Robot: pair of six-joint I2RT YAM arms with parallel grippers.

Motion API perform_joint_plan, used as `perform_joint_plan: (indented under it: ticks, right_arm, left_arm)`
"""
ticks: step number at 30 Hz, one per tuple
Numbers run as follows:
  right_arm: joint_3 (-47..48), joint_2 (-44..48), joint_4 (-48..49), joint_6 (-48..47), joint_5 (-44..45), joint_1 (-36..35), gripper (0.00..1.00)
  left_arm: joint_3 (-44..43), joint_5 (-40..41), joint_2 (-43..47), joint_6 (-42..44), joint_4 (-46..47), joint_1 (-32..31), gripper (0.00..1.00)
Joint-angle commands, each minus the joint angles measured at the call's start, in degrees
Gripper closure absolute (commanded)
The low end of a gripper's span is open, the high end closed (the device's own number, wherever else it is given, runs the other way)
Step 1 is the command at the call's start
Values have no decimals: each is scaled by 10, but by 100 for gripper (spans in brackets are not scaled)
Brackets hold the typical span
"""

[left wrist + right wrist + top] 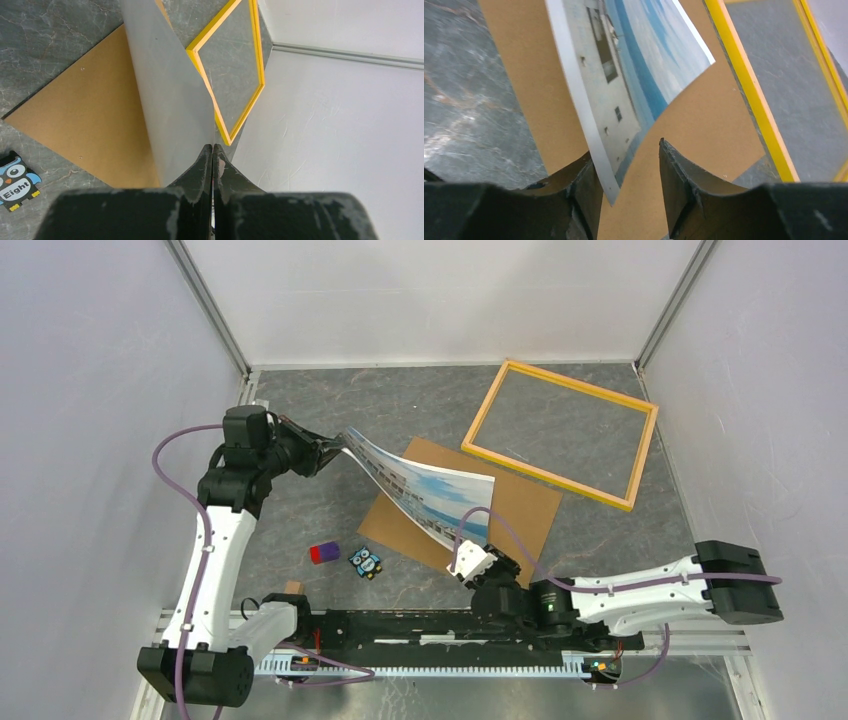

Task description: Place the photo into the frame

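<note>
I'd say you're at the second-grip stage. The photo [430,490] is up off the surface [330,410], hanging in a curve over the brown panel [520,510] with the picture side up. Your left fingers [202,170] are pinched tight on its 10 o'clock end. Its 5 o'clock corner sits between your right fingers [586,187], which stand partly apart. The sheet leans on one finger and there's a clear gap to the other, so nothing is gripped on that side yet. The frame [580,386] lies flat at about 1 o'clock, close to the panel and clear of the photo.

My tips for this step:
- Only the corner tip looks to be in, so push the right side a bit deeper onto the sheet before you squeeze. A shallow bite on thin print will probably slip.
- Squeeze slowly and square to the sheet so you don't crease the corner.
- Don't loosen the left.
- Once both ends are held, I'd take out some of the sag, but not so much that it tears.
- The frame sits skewed, so you'll likely have to turn the photo to match on the way to 1 o'clock.
</note>
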State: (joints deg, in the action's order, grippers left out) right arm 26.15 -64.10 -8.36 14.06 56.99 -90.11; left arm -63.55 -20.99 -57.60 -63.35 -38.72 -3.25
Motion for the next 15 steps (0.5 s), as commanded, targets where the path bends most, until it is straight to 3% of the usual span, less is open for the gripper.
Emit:
perform_joint_plan:
  ticks: [1, 9, 14, 15]
  right_arm:
    - [-20, 47, 114, -75, -37, 1, 55]
    - [-13, 85, 142, -133, -78, 18, 99]
    - [14, 118, 134, -155, -108, 44, 100]
    - [21, 122, 129, -156, -116, 49, 100]
  left_arm:
    - [-35, 2, 1, -1, -2, 7, 98]
    - [-33, 0, 5, 19, 18, 9, 98]
    - [-47, 28, 24, 44, 24, 10, 97]
    - [-53, 29, 27, 52, 26, 10, 89]
